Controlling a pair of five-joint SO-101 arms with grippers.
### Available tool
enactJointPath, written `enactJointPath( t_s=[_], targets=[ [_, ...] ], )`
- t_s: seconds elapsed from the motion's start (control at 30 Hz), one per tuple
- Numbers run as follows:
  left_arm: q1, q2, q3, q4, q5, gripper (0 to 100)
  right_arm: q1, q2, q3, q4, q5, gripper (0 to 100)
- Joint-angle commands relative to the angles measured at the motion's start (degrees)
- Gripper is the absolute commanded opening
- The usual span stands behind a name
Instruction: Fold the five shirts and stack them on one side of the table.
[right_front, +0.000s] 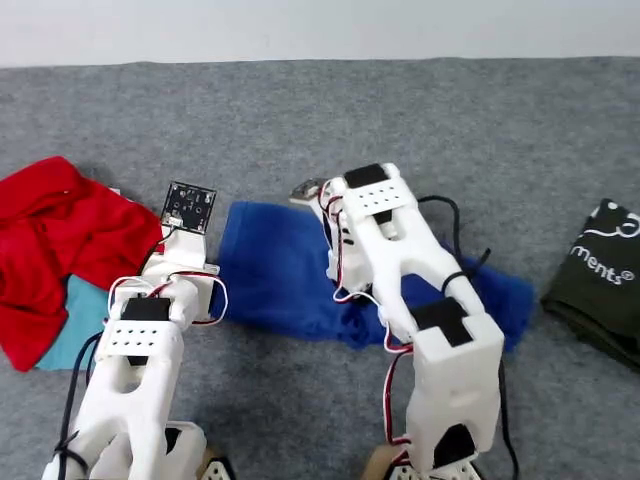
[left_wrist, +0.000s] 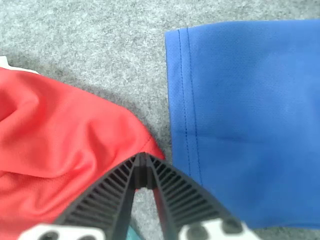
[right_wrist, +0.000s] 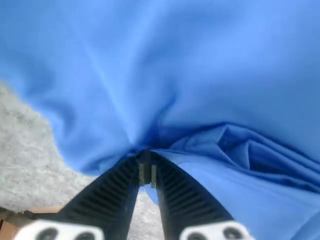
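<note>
A blue shirt (right_front: 275, 270) lies spread in the middle of the grey table, partly under the right arm. My right gripper (right_wrist: 146, 160) is shut on a bunched fold of the blue shirt (right_wrist: 200, 75), and creases run out from its tips. A crumpled red shirt (right_front: 60, 230) lies at the left. My left gripper (left_wrist: 145, 162) is shut, its tips over the red shirt's (left_wrist: 60, 135) edge, just beside the blue shirt's hemmed edge (left_wrist: 245, 115). Whether it pinches any red cloth I cannot tell.
A teal shirt (right_front: 85, 315) lies partly under the red one at the left. A folded dark shirt with white print (right_front: 600, 275) sits at the right edge. Bare grey felt (right_front: 450, 120) stretches across the back of the table.
</note>
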Motion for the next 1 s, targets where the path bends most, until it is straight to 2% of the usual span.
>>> enactJointPath(
  t_s=[0.0, 0.33, 0.8, 0.97],
  targets=[
    [-0.2, -1.8, -0.4, -1.2, 0.4, 0, 0.0, 1.2, -2.4, -0.3, -0.7, 0.9],
    [-0.1, -1.8, -0.4, -1.3, 0.3, 0, -0.5, 2.2, -3.1, -0.1, -0.7, 0.9],
    [-0.2, -1.5, -0.5, -1.8, 0.4, 0, -0.4, -17.6, -4.2, 10.9, -0.7, 0.9],
    [0.8, -1.6, 0.7, -3.7, 0.3, 0, -0.6, -23.9, -4.4, 11.2, -1.5, 0.9]
  ],
)
